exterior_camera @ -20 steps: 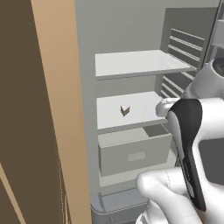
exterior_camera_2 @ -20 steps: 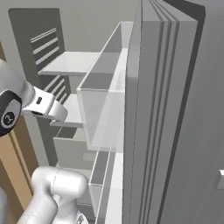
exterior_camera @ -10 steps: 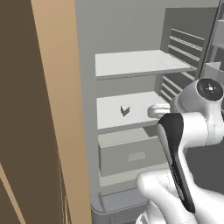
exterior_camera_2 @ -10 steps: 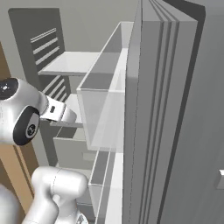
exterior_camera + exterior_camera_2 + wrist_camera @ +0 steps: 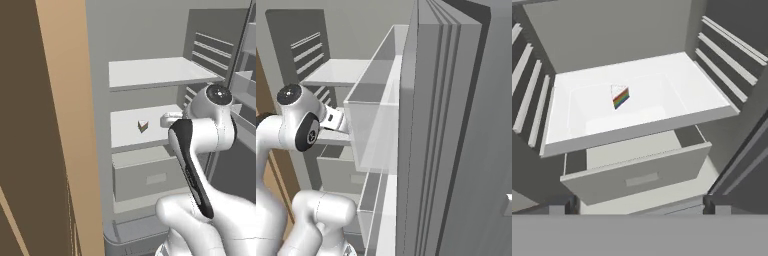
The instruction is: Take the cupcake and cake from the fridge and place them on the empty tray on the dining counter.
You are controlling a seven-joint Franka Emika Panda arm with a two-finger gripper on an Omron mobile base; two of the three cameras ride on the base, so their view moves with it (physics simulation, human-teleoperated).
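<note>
The fridge [image 5: 145,35] stands open in front of me. The cake [image 5: 143,126], a tiny white-topped wedge with coloured layers, sits alone near the middle of the white middle shelf [image 5: 677,95]; in the hand view the cake [image 5: 620,96] lies well ahead of the fingers. My gripper [image 5: 639,208] hovers in front of and above that shelf, open wide, with nothing between its fingertips [image 5: 558,207]. My hand [image 5: 170,119] reaches in from the right of the shelf. The cupcake, the tray and the dining counter are out of view.
A grey drawer [image 5: 150,175] sticks out below the cake's shelf, and another white shelf [image 5: 155,72] lies above it. The open fridge door [image 5: 456,130] with clear bins [image 5: 373,135] stands close on the right. A brown cabinet panel [image 5: 40,130] walls off the left.
My arm has swung leftward, bringing its round upper joint in from the right edge. The cake has not moved, and the gripper stays open.
</note>
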